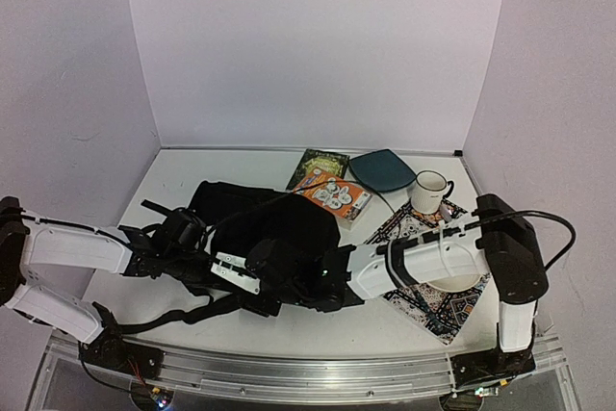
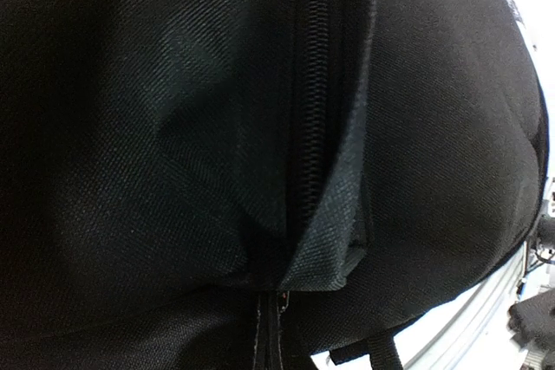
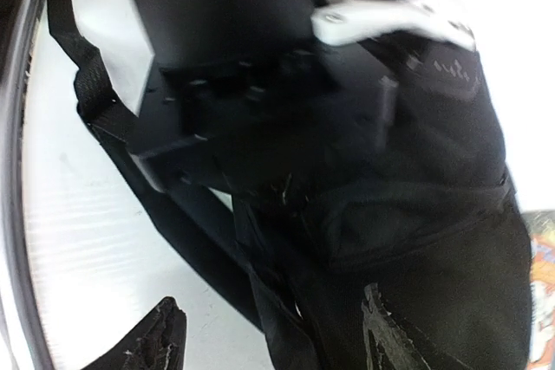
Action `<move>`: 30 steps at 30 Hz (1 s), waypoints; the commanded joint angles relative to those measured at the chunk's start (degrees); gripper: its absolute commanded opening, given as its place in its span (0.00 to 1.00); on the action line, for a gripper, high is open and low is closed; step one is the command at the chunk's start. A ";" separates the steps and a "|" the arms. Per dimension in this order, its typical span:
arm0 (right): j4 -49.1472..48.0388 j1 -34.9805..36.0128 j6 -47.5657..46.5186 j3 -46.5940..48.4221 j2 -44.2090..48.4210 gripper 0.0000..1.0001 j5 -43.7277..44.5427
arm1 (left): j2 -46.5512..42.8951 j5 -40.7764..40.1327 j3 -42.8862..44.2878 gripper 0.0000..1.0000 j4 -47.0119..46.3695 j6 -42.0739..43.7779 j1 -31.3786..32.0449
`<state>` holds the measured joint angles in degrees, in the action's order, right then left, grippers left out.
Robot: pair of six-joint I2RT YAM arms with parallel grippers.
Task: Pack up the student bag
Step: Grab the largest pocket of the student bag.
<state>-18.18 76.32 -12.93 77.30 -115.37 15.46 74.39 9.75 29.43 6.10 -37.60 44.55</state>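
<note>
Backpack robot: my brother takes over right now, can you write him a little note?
Left gripper: shut, pressed against the black backpack by its zipper; what it pinches is hidden.
Right gripper: open over the backpack's near side, holding nothing.
Things: green book, orange book, teal pouch and white mug lie outside the backpack; the mug is at the patterned mat's far corner.
Done: nothing visibly packed.
Left: open the backpack, load everything.

lab test booth: bare white walls [image 1: 318, 45] enclosing a white table [image 1: 241, 166].
</note>
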 commanded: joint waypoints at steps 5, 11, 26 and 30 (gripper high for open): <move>0.47 2.42 -13.12 4.96 -4.97 0.69 13.05 | 0.42 3.35 -0.07 0.00 -3.68 -0.25 -0.26; 1.04 2.70 -16.51 5.23 -7.22 0.65 18.36 | 0.25 3.44 -0.07 0.00 -3.55 -0.22 -0.44; -4.43 2.46 -11.64 4.03 -5.26 0.37 22.46 | -0.43 4.14 -0.46 0.00 -2.76 -0.44 -0.69; -4.67 2.06 -10.10 3.52 -4.57 0.22 20.98 | -0.62 4.20 -0.67 0.00 -2.77 -0.50 -0.70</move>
<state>-20.72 78.86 -26.06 81.13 -123.82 36.27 74.43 12.43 29.21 4.80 -37.60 43.81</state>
